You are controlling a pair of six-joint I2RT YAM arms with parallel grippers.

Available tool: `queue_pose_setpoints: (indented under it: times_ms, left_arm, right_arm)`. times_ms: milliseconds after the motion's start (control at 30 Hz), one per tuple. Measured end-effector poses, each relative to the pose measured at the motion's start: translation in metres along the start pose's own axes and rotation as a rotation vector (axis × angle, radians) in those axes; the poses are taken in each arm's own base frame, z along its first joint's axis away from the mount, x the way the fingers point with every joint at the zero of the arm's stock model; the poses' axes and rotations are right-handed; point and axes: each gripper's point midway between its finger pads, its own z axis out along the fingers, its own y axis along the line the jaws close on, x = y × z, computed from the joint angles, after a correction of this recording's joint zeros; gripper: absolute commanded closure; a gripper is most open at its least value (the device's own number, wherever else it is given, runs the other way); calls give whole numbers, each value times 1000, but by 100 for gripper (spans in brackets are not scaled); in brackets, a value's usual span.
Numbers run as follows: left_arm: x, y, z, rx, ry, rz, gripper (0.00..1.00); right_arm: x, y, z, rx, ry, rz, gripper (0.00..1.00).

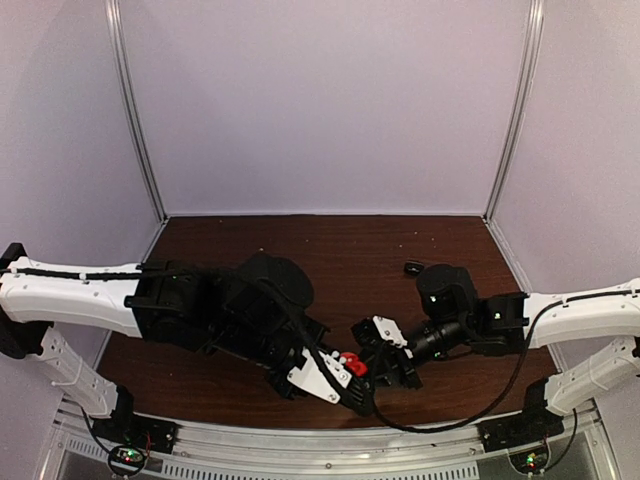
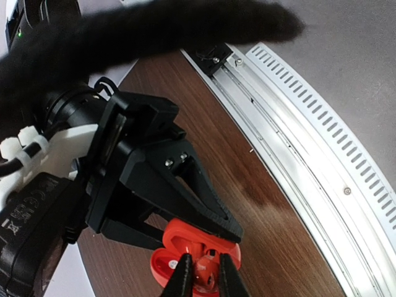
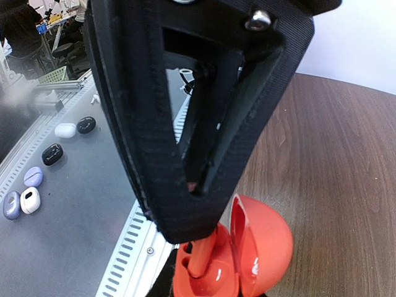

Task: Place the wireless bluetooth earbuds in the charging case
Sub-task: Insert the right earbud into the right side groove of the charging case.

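Observation:
The charging case [image 2: 179, 236] is bright red and is held open above the table near its front edge; its domed lid [image 3: 267, 242] stands up. My right gripper [image 3: 193, 201] is shut on the case's base, and it also shows in the top view [image 1: 378, 358]. My left gripper [image 2: 205, 279] is shut on the red earbud [image 2: 208, 270] and holds it in the case's base, where its red stem [image 3: 201, 255] shows. In the top view the left gripper [image 1: 350, 385] meets the case [image 1: 350, 361]. The black earbud [image 1: 411, 267] lies alone further back on the table.
A slotted aluminium rail [image 2: 297, 142] runs along the table's front edge, close to the case. Several other earbud cases [image 3: 52, 153] lie on the grey surface beyond it. Pale walls [image 1: 320, 100] enclose the back and sides. The right arm's cable [image 1: 450, 420] loops near the rail.

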Motion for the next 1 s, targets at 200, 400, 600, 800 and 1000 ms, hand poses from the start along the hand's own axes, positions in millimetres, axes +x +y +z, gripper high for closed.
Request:
queue_pose_setpoints:
  times_ms: [200,400,600,800,1000]
  left_arm:
    - [0,-2,3,9,2,2,87]
    - [-2,-5,3,21,-7,3,87]
    - [-5,-8,3,33,-17,2,87]
    - [-6,-10,3,40,-22,3,88]
    - [-7,-11,3,45,-27,3,88]
  right_arm:
    - [3,2,0,-6,13,10,100]
    - [4,5,2,-14,29,8,100]
    - [5,7,2,-15,40,-9,100]
    - [6,8,3,-20,46,-10,100]
    - [6,9,2,-21,54,-7,100]
